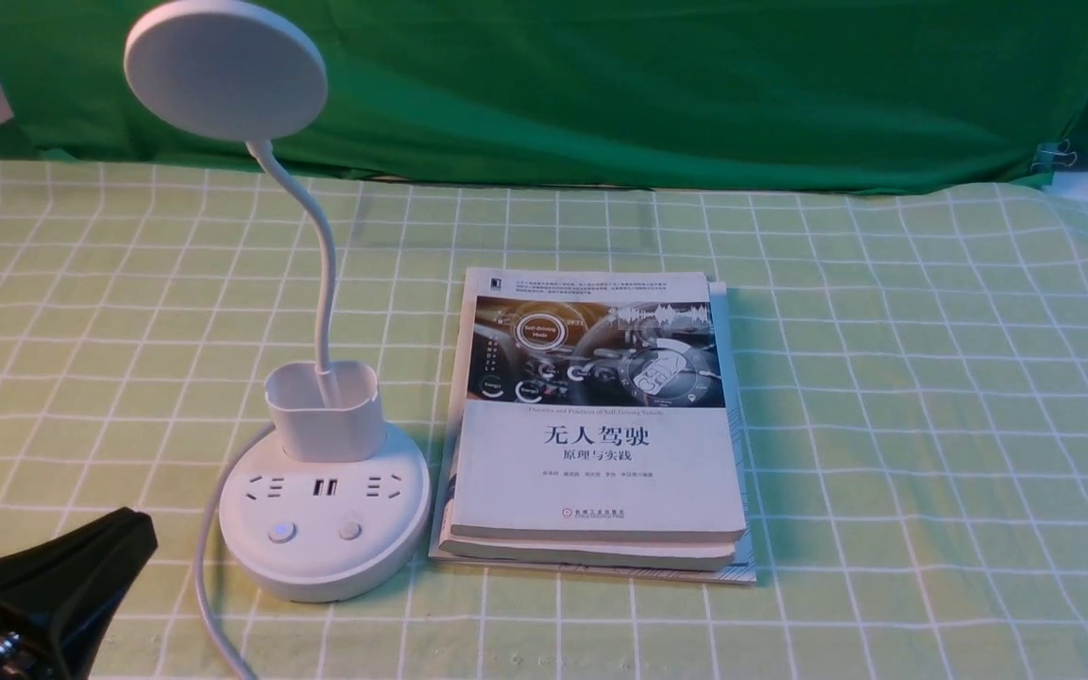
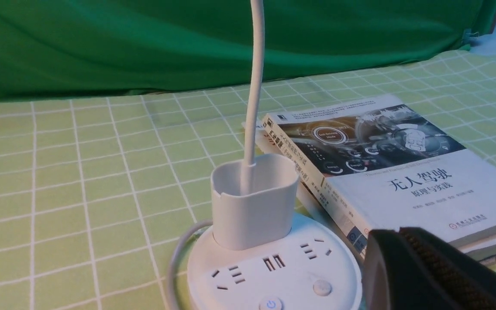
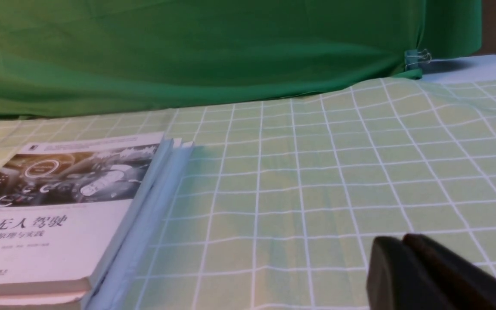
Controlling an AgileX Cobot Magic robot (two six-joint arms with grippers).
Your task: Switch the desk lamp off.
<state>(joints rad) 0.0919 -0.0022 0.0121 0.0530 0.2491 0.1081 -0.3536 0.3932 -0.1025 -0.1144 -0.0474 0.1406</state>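
Note:
The white desk lamp (image 1: 322,510) stands at the left of the table, its disc head (image 1: 225,68) on a bent neck rising from a small cup. On its round base (image 2: 274,275) are sockets and two buttons: one with a blue power mark (image 1: 281,532) (image 2: 270,304) and a plain one (image 1: 349,530) (image 2: 322,287). My left gripper (image 1: 124,529) (image 2: 396,234) is shut and empty, raised over the table at the front left, a short way from the base and apart from it. In the right wrist view my right gripper (image 3: 401,241) is shut and empty over bare cloth.
A stack of books (image 1: 596,425) (image 3: 63,215) lies just right of the lamp base. The lamp's white cord (image 1: 209,604) runs off the front edge. A green checked cloth (image 1: 931,425) covers the table, with a green backdrop (image 1: 648,85) behind.

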